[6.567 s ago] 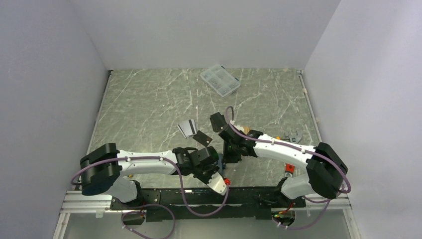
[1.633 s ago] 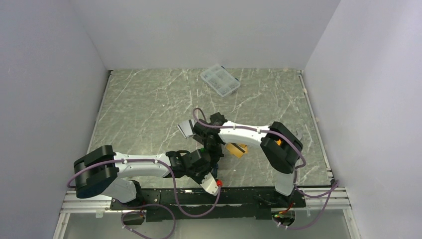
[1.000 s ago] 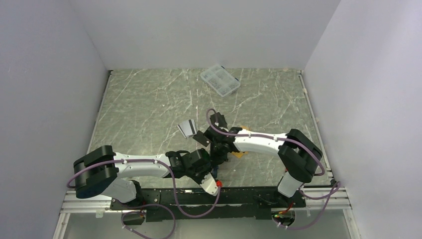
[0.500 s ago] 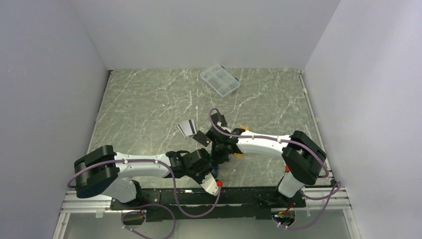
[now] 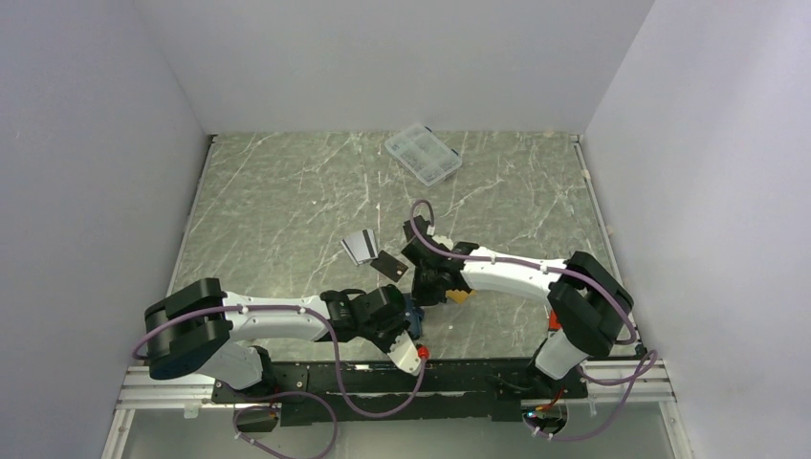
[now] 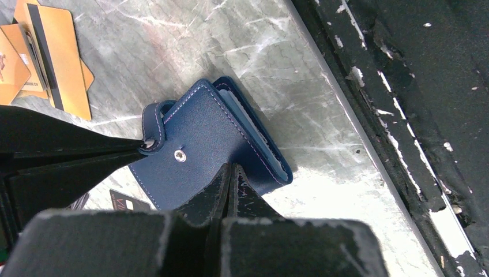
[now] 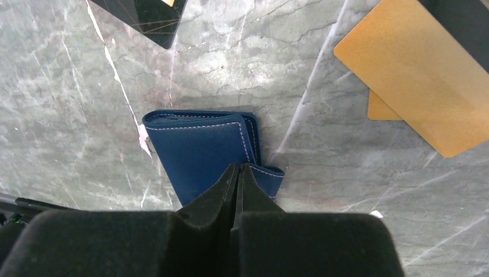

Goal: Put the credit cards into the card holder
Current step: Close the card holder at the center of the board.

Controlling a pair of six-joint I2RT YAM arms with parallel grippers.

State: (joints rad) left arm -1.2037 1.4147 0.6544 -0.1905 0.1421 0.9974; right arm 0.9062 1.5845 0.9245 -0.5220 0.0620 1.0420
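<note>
The card holder [image 6: 202,133] lies folded shut on the table [image 7: 69,86], close to the near edge, with light-blue inner leaves showing along one side. The left gripper [image 6: 229,173] has its jaws pressed together with nothing between them, the tip down at the holder's navy cover near the snap stud. The right gripper [image 7: 238,172], jaws likewise closed tight, meets the holder's strap tab from the opposite side. Orange-gold cards [image 7: 415,75] lie overlapping near the holder but apart from it. A black card [image 7: 144,14] lies farther off, and a silver-grey card [image 5: 359,246] just beyond that. A clear box [image 5: 424,154] sits well away from the holder, by the far wall.
</note>
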